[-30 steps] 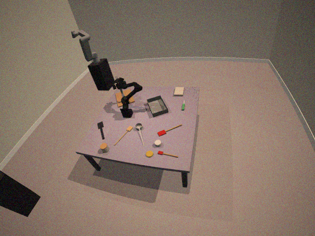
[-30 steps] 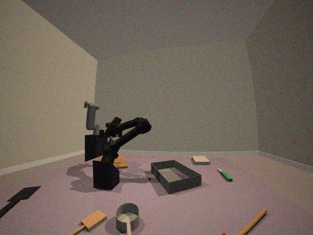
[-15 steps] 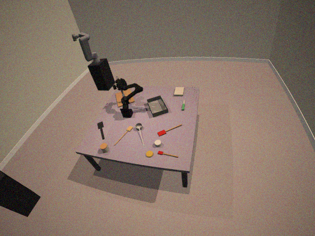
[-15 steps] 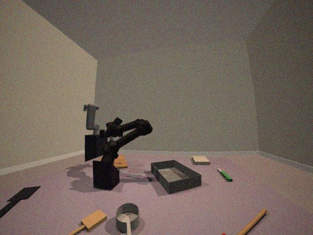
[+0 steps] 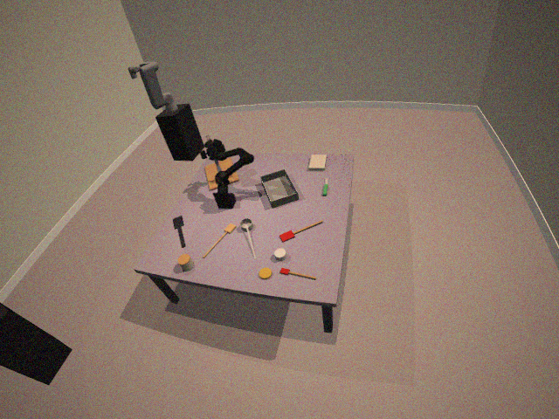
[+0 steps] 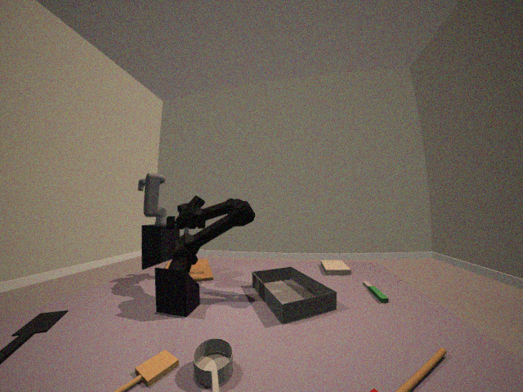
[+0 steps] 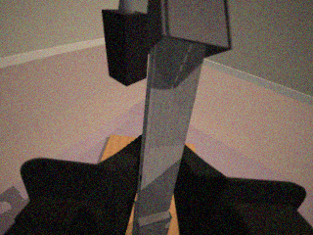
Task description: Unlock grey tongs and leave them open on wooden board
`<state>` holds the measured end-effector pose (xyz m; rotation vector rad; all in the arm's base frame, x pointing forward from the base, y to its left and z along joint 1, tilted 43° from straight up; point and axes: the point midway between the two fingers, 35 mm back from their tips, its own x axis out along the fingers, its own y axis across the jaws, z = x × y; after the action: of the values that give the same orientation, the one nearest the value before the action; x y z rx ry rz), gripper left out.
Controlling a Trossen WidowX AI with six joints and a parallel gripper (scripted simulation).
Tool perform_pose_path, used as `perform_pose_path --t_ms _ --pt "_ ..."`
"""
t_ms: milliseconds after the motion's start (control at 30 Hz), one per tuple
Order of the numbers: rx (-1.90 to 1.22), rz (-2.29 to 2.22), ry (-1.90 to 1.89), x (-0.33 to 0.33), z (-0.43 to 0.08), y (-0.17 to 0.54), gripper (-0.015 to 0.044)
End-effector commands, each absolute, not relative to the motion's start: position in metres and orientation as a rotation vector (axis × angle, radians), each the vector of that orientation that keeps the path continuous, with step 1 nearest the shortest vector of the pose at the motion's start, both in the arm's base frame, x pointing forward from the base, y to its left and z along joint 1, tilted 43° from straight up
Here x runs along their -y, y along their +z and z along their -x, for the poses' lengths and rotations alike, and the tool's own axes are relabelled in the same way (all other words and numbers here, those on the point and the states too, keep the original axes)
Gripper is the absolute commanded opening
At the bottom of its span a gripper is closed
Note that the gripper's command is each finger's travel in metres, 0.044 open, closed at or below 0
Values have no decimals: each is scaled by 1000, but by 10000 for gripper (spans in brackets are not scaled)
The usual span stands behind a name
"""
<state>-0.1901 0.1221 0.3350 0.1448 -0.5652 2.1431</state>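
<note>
Wrist view, claw [image 5: 218, 163] [image 7: 158, 139] gripping grey tongs [image 7: 166, 132], board edges [image 5: 235, 176] [image 7: 114, 142] below

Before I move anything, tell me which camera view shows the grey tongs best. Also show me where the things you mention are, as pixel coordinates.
The wrist view: the grey tongs [image 5: 218, 166] [image 7: 168, 117] run large up its middle, clamped in the gripper [image 5: 203, 148] [image 7: 158, 139]. The top view shows only a thin grey sliver over the wooden board [image 5: 230, 165] [image 7: 117, 143]; the exterior view, at most a small grey bit behind the arm [image 6: 247, 211].

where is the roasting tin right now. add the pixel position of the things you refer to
In the top view, the roasting tin [image 5: 285, 201] [image 6: 310, 309] sits on the table right of the arm's base [image 5: 224, 201] [image 6: 176, 293], left of the green-handled utensil [image 5: 325, 189] [image 6: 377, 294].
</note>
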Motion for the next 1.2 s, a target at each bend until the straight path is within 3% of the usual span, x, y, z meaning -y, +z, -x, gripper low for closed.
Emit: perform_pose_path --t_ms 0,1167 --pt "565 -151 2139 -122 189 336 -150" --pt "436 176 2216 -140 228 340 -150"
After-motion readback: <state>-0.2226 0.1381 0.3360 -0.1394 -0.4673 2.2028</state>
